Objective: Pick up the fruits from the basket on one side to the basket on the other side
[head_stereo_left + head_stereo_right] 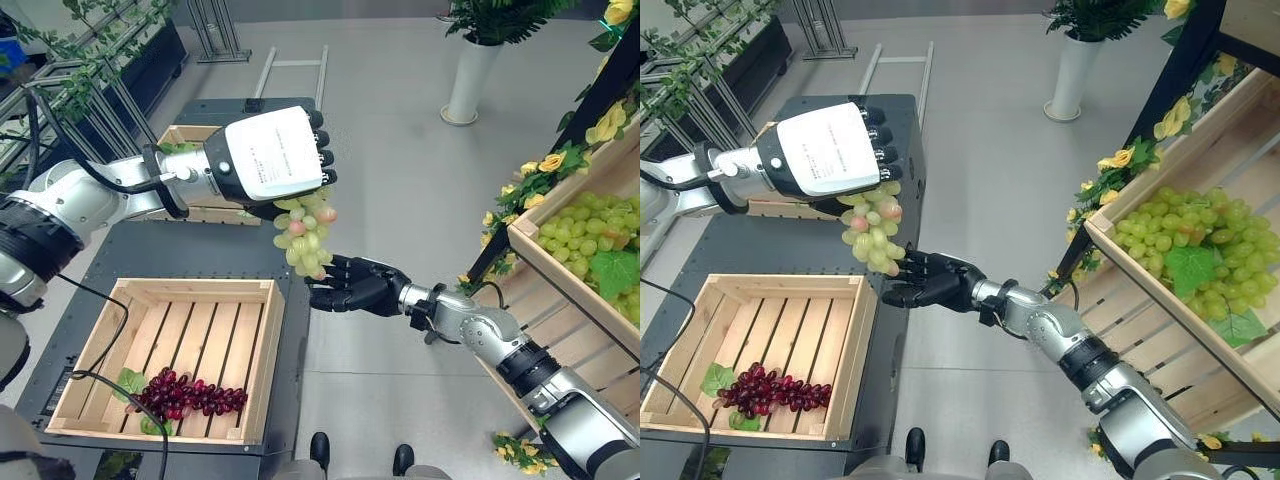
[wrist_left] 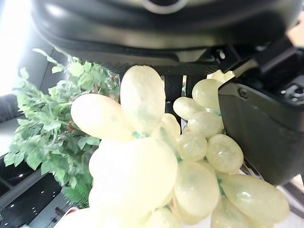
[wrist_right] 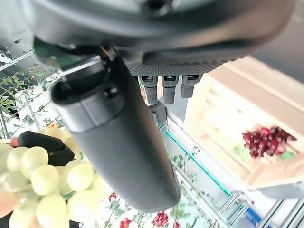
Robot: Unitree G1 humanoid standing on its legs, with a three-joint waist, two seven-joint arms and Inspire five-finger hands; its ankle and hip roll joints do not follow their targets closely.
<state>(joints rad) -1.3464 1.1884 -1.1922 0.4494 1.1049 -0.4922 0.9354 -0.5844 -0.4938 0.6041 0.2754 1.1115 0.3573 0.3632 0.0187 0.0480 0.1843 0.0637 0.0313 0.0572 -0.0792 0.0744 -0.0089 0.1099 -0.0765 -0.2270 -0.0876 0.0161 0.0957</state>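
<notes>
Green grapes (image 2: 175, 166) press right up against the left wrist camera, one bunch whose stem end is hidden inside the left robot hand (image 1: 270, 155). From the head views that robot hand hangs in the air above the gap between the dark worktop (image 1: 190, 255) and the grey floor, its fingers curled over the top of the bunch so the grapes dangle below it; one or two of the grapes have a pinkish blush.

At the left, on the worktop, sits one wooden crate (image 1: 262, 350) with a slatted bottom. It holds one bunch of dark red grapes (image 1: 190, 392) and a few green leaves, lying toward its near edge. A second, smaller wooden box (image 1: 190, 135) stands farther back on the worktop, mostly hidden behind the left arm, so its contents cannot be made out.

Just below and to the right of the hanging bunch is the right robot hand (image 1: 352, 285), palm side turned toward the grapes, fingers loosely bent and holding nothing; whether its fingertips touch the lowest grapes cannot be told.

At the far right, a large slanted wooden crate (image 1: 1160, 290) is cut off by the frame edge. It carries a heap of green grapes (image 1: 1180, 235) with leaves, too many bunches to count, bordered by yellow flowers (image 1: 1118, 160). One white vase (image 1: 1072, 75) with a plant stands on the floor behind.
</notes>
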